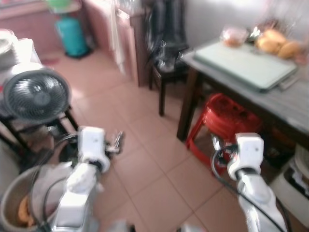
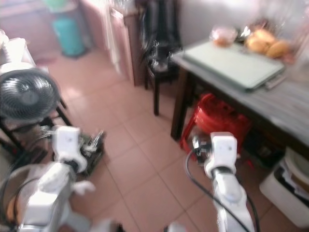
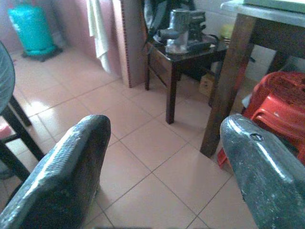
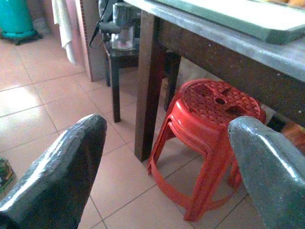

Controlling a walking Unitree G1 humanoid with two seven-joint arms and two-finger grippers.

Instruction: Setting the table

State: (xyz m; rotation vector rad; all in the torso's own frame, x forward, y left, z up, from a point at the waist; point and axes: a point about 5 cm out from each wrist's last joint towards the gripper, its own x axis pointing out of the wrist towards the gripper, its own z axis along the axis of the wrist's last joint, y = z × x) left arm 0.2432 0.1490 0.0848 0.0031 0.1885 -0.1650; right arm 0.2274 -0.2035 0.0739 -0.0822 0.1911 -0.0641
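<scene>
Both my left claw (image 3: pixel 162 167) and right claw (image 4: pixel 167 162) hung spread apart and empty over the tiled floor (image 1: pixel 145 159), near a red stool (image 4: pixel 209 124) under the table (image 1: pixel 285 104).

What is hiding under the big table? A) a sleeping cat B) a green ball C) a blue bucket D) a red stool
D: a red stool stands on the floor tiles, tucked partly under the table, beside the table's dark leg.
</scene>
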